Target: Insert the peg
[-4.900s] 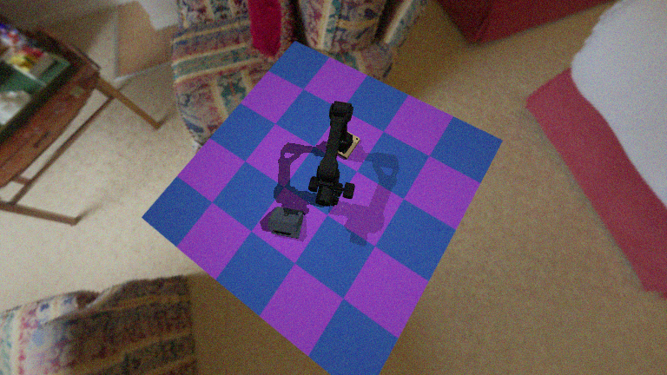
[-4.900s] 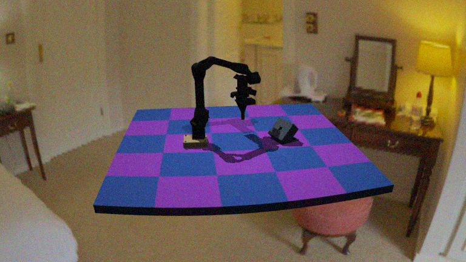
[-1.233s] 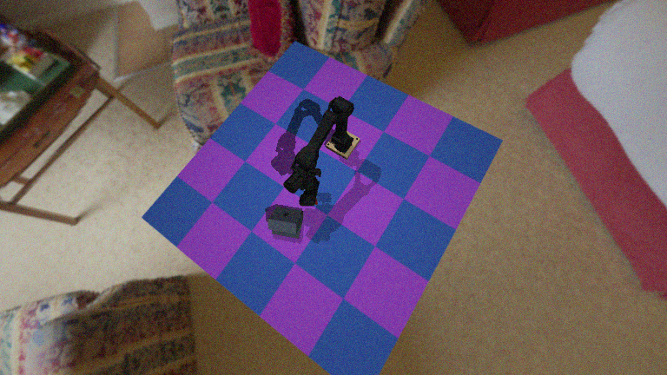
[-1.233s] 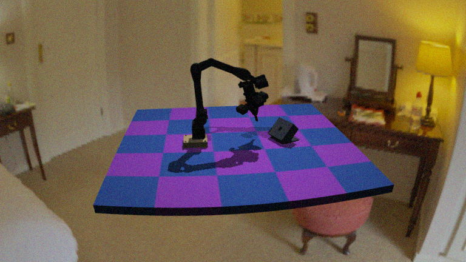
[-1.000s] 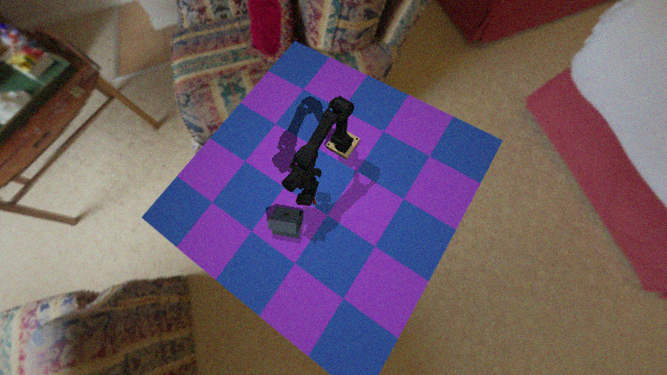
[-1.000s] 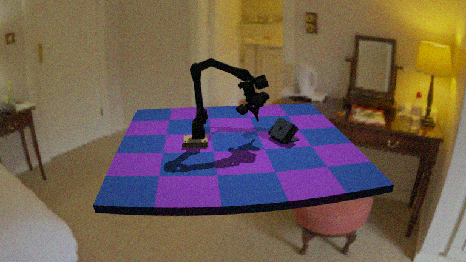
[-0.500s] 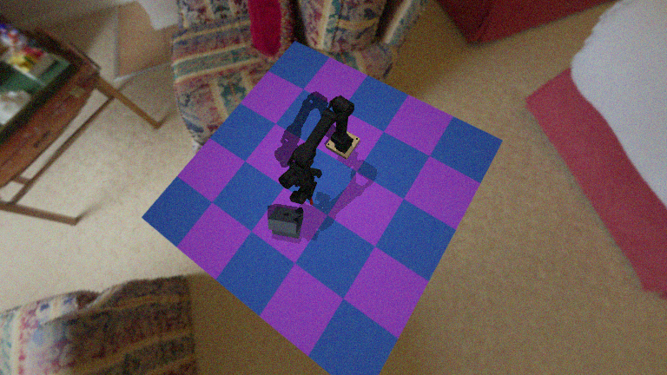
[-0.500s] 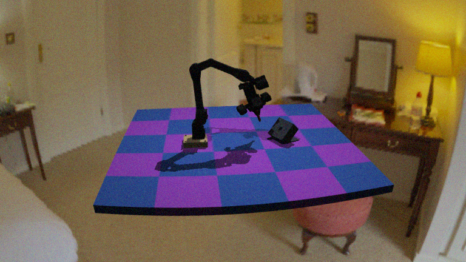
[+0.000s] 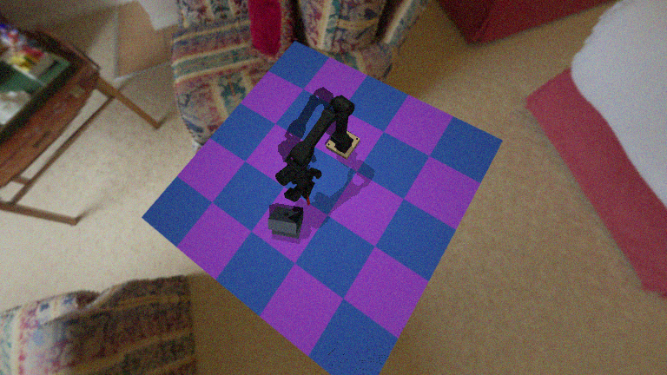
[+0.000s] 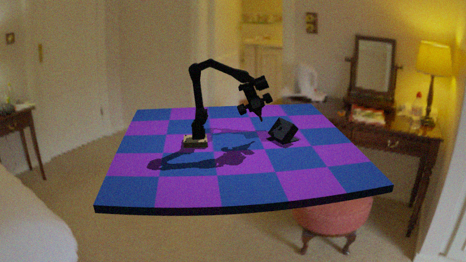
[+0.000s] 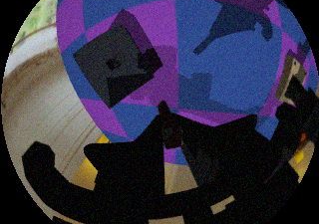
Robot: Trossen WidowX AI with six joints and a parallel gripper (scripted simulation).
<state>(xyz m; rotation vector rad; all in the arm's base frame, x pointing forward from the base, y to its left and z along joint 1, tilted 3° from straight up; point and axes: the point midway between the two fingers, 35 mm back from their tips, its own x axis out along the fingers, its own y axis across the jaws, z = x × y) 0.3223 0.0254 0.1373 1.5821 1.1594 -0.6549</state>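
Wrist view, dark red peg [image 11: 171, 135], jaws, flat-faced grey block [image 11: 95, 62]

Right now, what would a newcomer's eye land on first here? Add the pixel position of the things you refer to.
Probably the tabletop [image 9: 361, 297] [image 10: 252, 185] [image 11: 159, 22], checkered blue and purple across the middle of the room. Next, the black arm [image 9: 314, 134] [image 10: 196, 91] standing on it, its gripper [image 9: 307, 198] [image 10: 260, 118] [image 11: 165, 118] shut on a reddish peg [image 9: 308, 200] [image 11: 171, 134] near the dark sloped block [image 9: 286, 226] [image 10: 285, 131] [image 11: 97, 60].

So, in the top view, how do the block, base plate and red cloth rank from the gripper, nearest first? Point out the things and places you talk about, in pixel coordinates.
1. Block [image 9: 286, 226] [image 10: 287, 135] [image 11: 97, 67], just beyond the fingertips
2. Base plate [image 9: 335, 148] [image 10: 195, 144] [image 11: 286, 81], under the arm's foot
3. Red cloth [image 9: 264, 12], on the armchair
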